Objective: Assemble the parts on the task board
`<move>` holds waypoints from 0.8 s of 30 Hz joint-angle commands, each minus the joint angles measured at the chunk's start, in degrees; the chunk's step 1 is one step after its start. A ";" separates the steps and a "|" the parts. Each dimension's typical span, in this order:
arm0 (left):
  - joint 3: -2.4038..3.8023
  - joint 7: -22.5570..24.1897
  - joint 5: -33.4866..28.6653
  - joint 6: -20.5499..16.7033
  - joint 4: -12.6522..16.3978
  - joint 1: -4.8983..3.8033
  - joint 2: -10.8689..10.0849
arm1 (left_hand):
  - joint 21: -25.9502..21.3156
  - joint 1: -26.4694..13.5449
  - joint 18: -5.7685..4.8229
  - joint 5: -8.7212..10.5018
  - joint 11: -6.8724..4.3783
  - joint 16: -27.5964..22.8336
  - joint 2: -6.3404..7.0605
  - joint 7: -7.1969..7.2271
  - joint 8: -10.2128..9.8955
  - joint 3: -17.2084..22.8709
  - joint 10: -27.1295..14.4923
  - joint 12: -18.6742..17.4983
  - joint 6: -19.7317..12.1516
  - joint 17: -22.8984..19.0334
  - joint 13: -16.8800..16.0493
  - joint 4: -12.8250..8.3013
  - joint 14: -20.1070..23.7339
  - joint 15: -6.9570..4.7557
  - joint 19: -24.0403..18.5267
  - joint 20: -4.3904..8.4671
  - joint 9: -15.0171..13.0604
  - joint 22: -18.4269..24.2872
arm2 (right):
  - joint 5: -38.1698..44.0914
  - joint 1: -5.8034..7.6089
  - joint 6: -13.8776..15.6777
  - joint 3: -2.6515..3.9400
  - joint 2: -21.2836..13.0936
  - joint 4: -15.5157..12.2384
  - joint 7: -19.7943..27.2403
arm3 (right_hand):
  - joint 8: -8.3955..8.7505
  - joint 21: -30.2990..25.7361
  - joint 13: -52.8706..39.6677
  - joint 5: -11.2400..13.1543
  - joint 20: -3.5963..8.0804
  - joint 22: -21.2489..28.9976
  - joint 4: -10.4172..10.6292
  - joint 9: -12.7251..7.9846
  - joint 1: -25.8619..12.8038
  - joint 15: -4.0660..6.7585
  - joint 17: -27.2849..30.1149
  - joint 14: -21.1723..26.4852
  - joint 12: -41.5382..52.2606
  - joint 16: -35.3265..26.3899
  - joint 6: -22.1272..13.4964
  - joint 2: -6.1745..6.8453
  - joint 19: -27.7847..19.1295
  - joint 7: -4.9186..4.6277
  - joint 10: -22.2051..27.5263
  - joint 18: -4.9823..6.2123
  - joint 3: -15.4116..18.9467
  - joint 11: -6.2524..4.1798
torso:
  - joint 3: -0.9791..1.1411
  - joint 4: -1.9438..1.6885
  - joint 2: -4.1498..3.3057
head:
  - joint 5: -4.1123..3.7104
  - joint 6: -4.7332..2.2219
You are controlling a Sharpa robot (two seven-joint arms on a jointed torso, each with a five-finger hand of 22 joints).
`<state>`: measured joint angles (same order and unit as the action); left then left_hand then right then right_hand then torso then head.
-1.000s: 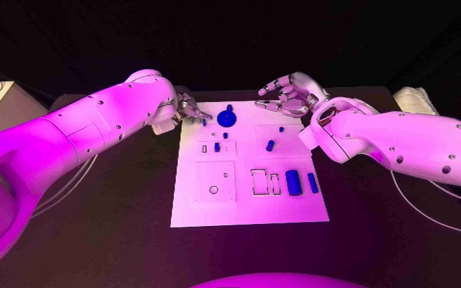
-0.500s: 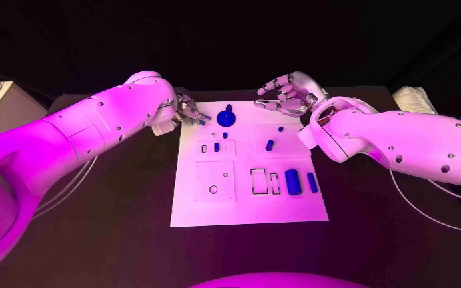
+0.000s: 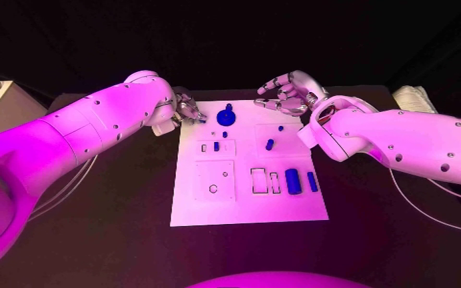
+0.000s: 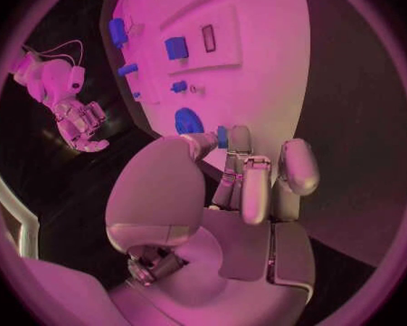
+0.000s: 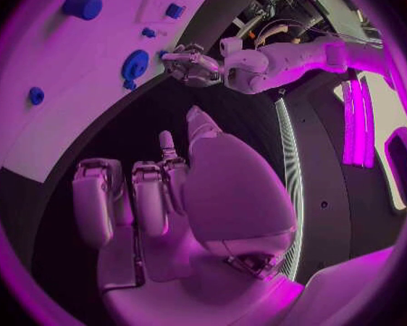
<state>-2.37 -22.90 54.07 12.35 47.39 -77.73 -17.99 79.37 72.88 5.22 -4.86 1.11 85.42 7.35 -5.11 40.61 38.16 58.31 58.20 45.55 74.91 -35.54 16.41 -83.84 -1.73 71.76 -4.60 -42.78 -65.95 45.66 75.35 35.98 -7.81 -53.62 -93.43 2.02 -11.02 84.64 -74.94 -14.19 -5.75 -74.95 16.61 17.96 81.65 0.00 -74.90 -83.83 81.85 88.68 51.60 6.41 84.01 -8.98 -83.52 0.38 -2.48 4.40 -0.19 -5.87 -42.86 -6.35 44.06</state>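
White task board (image 3: 248,201) (near edge unobstructed)

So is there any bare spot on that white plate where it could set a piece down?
Yes: the task board is bare along its near strip, below the square outline and the blue blocks. The far end is crowded: the round blue part sits between the left robot hand and the right robot hand.

The task board (image 3: 250,201) lies mid-frame; left hand (image 3: 187,109) at its upper-left corner, right hand (image 3: 288,95) at its upper right.
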 commanded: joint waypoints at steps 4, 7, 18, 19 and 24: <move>0.16 1.90 -7.36 -2.27 0.80 -0.01 -0.87 | 0.21 -2.20 0.21 -0.30 -0.02 0.01 0.64 0.00 1.68 10.21 1.16 1.39 -0.50 5.54 -1.34 -8.20 -1.94 -0.36 0.17 0.24 -5.87 -0.33 | 0.29 0.00 -0.76 0.02 0.02 0.10 0.32 | -0.12 -0.34 -7.96 -0.07 -0.19 -11.57 -0.07 -0.05 -0.32 -0.06 -11.82 -5.33 -0.23 -0.22 -0.11 0.01 3.51 -0.21 0.39 1.01 -0.38 -0.05 | 0.04 -0.02 0.07 | -0.04 0.10; 0.20 2.04 -8.41 -2.98 1.71 -0.02 -1.78 | 0.35 -3.02 0.16 -0.44 -0.06 0.18 0.62 0.03 2.09 11.36 1.51 1.96 -0.56 5.84 -1.93 -8.97 -2.09 -0.40 0.35 0.26 -6.20 -0.59 | 0.29 0.00 -0.87 0.02 -0.05 0.16 0.28 | -0.12 -0.34 -7.96 -0.07 -0.19 -11.57 -0.07 -0.05 -0.32 -0.06 -11.82 -5.33 -0.23 -0.22 -0.11 0.01 3.51 -0.21 0.39 1.01 -0.38 -0.05 | 0.03 -0.07 0.12 | -0.05 0.09; 0.18 1.54 -10.51 -4.44 9.29 -0.07 -7.17 | 0.41 -5.61 0.17 -0.31 -0.04 0.28 0.19 -0.01 2.62 13.80 1.03 1.98 -0.68 5.94 -1.51 -10.46 -2.13 -0.40 0.30 0.29 -6.61 -0.63 | 0.29 0.00 -1.23 0.01 -0.65 0.09 0.07 | -0.12 -0.31 -8.01 -0.07 -0.19 -11.59 -0.06 -0.05 -0.36 -0.06 -11.82 -5.33 -0.17 -0.23 -0.10 0.00 3.52 -0.21 0.34 1.00 -0.39 -0.05 | 0.06 -0.38 0.46 | 0.15 0.12; 0.17 1.45 -10.34 -4.53 10.25 -0.07 -7.76 | 0.42 -5.87 0.17 -0.29 -0.04 0.27 0.12 -0.01 2.63 13.94 0.99 1.94 -0.67 5.93 -1.41 -10.52 -2.13 -0.40 0.31 0.29 -6.61 -0.64 | 0.29 0.00 -1.27 0.01 -0.71 0.08 0.05 | -0.12 -0.31 -8.01 -0.07 -0.19 -11.59 -0.06 -0.05 -0.36 -0.06 -11.82 -5.33 -0.17 -0.23 -0.10 0.00 3.52 -0.21 0.34 1.00 -0.39 -0.05 | 0.06 -0.43 0.52 | 0.21 0.19; 0.07 0.86 -7.21 -4.76 14.85 -0.05 -10.19 | 0.53 -6.26 0.13 -0.21 -0.09 0.34 0.20 0.03 2.63 14.32 1.10 2.02 -0.61 6.05 -1.45 -11.15 -2.19 -0.43 0.47 0.30 -6.54 -0.86 | 0.28 -0.01 -1.48 0.00 -0.98 0.02 -0.06 | -0.12 -0.31 -8.01 -0.07 -0.19 -11.59 -0.06 -0.05 -0.36 -0.06 -11.82 -5.33 -0.17 -0.23 -0.10 0.00 3.52 -0.21 0.34 1.00 -0.39 -0.05 | 0.06 -0.62 0.81 | 0.43 0.48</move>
<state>-2.32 -21.96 45.44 8.36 61.40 -77.77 -28.09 79.60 66.82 5.22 -5.19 0.95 85.41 7.96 -5.22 43.09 44.99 59.54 60.12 45.04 74.90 -37.03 12.81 -83.88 -1.76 71.97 -4.39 -44.85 -66.82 45.66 75.35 35.52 -7.83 -54.56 -93.32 1.83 -11.02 84.64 -74.94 -14.19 -5.75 -74.93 16.61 17.96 81.66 0.00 -74.94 -83.83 81.86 88.68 51.60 6.41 84.01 -8.98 -83.52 0.38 -2.48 4.40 -0.13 -6.33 -42.28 -6.02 44.38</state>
